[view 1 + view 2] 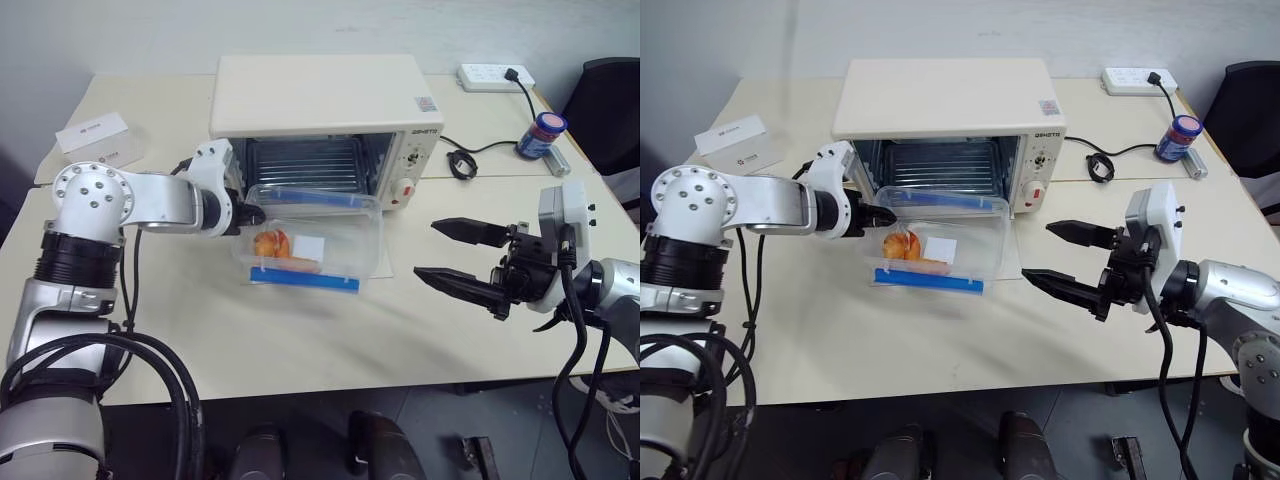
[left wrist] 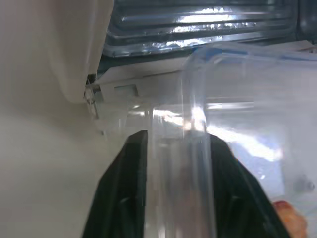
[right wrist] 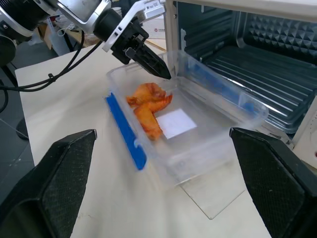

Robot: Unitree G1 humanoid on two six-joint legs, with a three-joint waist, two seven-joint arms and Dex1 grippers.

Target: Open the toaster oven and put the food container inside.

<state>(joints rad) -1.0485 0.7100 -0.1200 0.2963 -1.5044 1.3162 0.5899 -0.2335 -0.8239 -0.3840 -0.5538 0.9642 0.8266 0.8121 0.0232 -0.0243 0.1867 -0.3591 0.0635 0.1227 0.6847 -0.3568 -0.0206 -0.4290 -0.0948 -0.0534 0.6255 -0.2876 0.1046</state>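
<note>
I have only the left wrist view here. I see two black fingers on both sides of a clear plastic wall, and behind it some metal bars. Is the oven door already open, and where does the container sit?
Observer: Yes, the toaster oven is open. The food container sits in front of the opening, on the lowered glass door, not yet inside.
Operator: Is my left gripper at a short end or a long side?
Observer: The left gripper straddles the wall at the container's left short end, near the corner closest to the oven.
Operator: And the right arm?
Observer: The right gripper hangs apart from the container, to its right, fingers wide open and pointing toward it.
</note>
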